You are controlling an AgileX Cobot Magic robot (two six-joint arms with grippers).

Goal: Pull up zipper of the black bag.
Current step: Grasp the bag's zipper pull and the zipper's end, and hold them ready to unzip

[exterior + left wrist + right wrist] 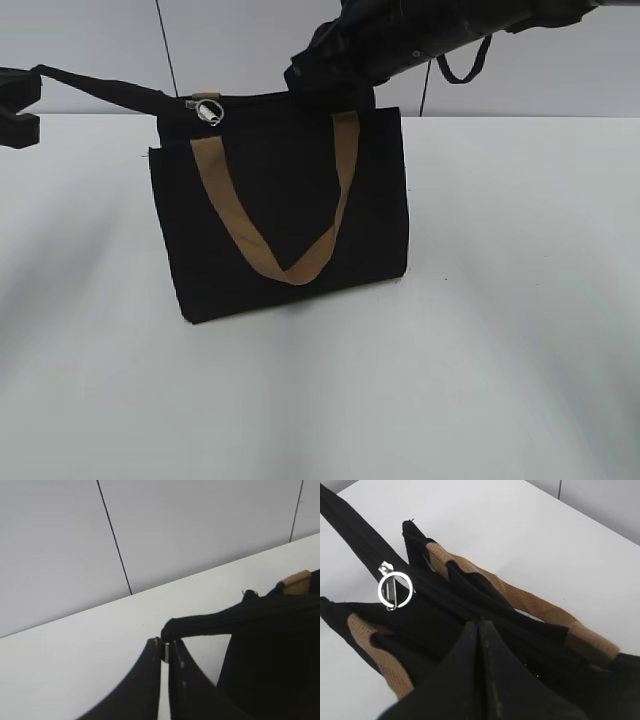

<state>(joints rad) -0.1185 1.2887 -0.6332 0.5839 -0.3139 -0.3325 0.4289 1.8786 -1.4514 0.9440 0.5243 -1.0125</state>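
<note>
The black bag point(285, 215) stands upright on the white table, with a tan strap handle point(290, 262) hanging down its front. The zipper's silver ring pull point(208, 110) sits at the left end of the top edge. It also shows in the right wrist view point(395, 591) on the zipper point(437, 596). My left gripper point(166, 644) is shut on the end of a black fabric tail point(215, 621) stretched out from the bag's top left corner. My right gripper point(480, 626) is shut, with its tips on the zipper line right of the pull and apart from it. Whether it pinches fabric is hidden.
The white table point(500, 330) runs around the bag on all sides. A grey panelled wall point(250, 40) stands behind it. The second tan handle point(535, 605) lies along the bag's far side.
</note>
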